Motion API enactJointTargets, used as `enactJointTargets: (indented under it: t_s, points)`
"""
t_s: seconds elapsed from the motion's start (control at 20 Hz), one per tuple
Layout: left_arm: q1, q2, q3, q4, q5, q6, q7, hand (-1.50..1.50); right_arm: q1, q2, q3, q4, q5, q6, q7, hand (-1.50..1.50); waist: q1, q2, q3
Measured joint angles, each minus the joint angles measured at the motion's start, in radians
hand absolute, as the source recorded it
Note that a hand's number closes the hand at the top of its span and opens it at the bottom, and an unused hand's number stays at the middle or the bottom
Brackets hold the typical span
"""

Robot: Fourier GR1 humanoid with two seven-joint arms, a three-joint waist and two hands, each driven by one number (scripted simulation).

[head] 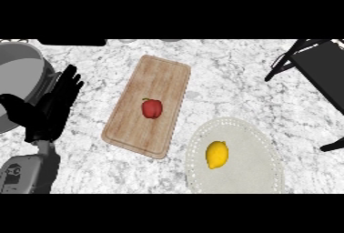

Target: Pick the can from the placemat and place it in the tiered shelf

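Resting at the left edge, left hand [47,111] (fingers straight, apart); lemon [217,154] lies on placemat [259,175].

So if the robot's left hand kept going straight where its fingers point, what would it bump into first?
Probably nothing on the counter: the black left hand points its straight fingers up and slightly right, past the grey round metal pot beside it. It might brush the pot's rim; depth is unclear.

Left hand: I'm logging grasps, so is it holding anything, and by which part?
Nothing is held. The left hand rests open, fingers straight, at the view's left, apart from the red pepper and lemon.
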Motion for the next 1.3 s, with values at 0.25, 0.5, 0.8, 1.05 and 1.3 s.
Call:
enactJointTargets:
  t_s: [0.25,0.5,0.8,1.05,1.3]
  points:
    - [-0.03,0.004,0.001,0.007,0.001,-0.002,0.019,0.0,-0.028,-0.042,-0.019,0.146,0.053,-0.125,-0.052,-1.5,0.006,0.0,-0.001]
    - [-0.037,-0.007,-0.007,0.014,-0.006,0.002,0.015,0.0,-0.083,-0.079,-0.04,0.302,0.05,-0.236,-0.164,-1.5,0.008,0.001,0.003]
    - [-0.056,0.004,0.012,0.034,0.0,-0.005,0.017,0.0,-0.111,-0.159,-0.072,0.5,-0.007,-0.253,-0.296,-1.5,0.003,0.006,0.015]
    - [-0.029,-0.004,0.006,0.033,-0.008,-0.005,0.001,0.0,-0.115,-0.282,-0.096,0.659,-0.087,-0.063,-0.27,-1.5,-0.001,0.008,0.02]
    - [-0.031,0.008,0.02,0.027,0.004,-0.017,0.007,0.0,-0.056,-0.448,-0.155,0.845,-0.138,0.075,-0.334,-1.5,-0.004,0.01,0.024]
